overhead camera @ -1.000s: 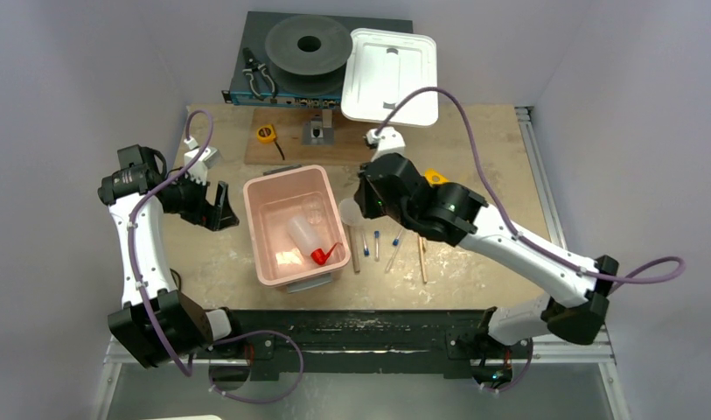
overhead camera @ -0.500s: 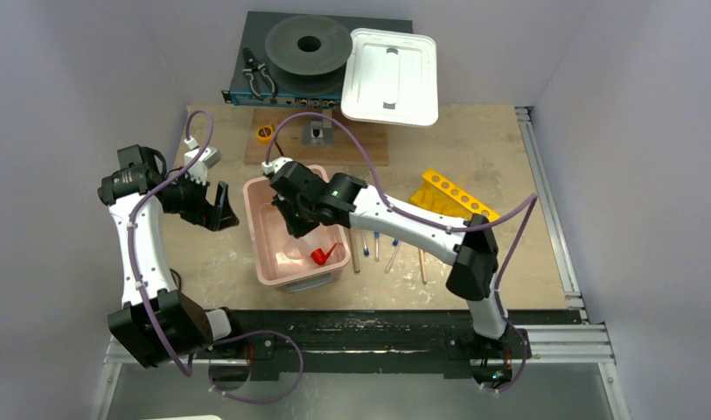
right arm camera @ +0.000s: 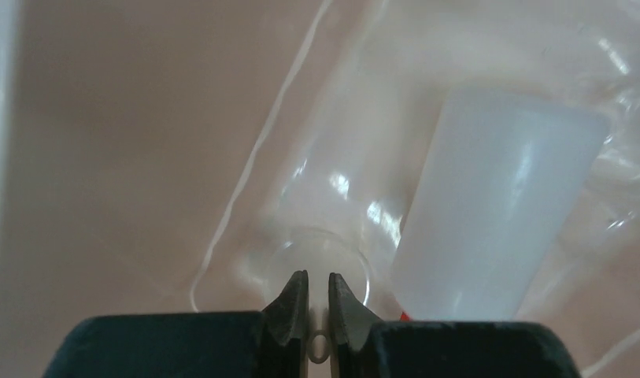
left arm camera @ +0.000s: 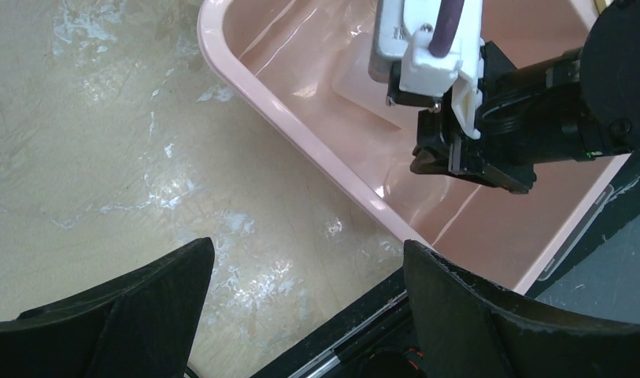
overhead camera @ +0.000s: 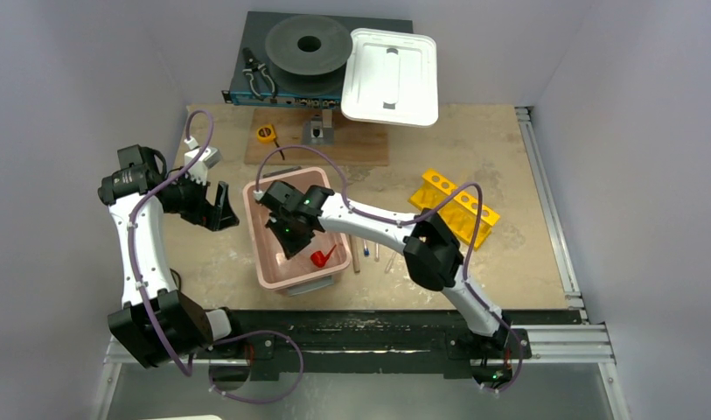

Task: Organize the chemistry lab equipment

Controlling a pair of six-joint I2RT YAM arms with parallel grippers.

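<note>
In pink bin [overhead camera: 251, 229] | translucent white bottle [right arm camera: 493, 205] lying | right hand [right arm camera: 316, 277] closed | left hand [left arm camera: 307, 248] wide

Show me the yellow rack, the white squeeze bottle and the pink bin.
yellow rack [overhead camera: 456, 206], top external view, its middle.
white squeeze bottle [right arm camera: 497, 213], right wrist view, its body.
pink bin [overhead camera: 251, 227], top external view, left rim.

On my feed the scuffed tan worktop [overhead camera: 509, 254] carries a pink bin [overhead camera: 251, 227] left of centre and a yellow rack [overhead camera: 439, 188] to its right. Between them lie a few tubes [overhead camera: 376, 254] beside a stick [overhead camera: 355, 260]. A board [overhead camera: 369, 147] lies at the back.
</note>
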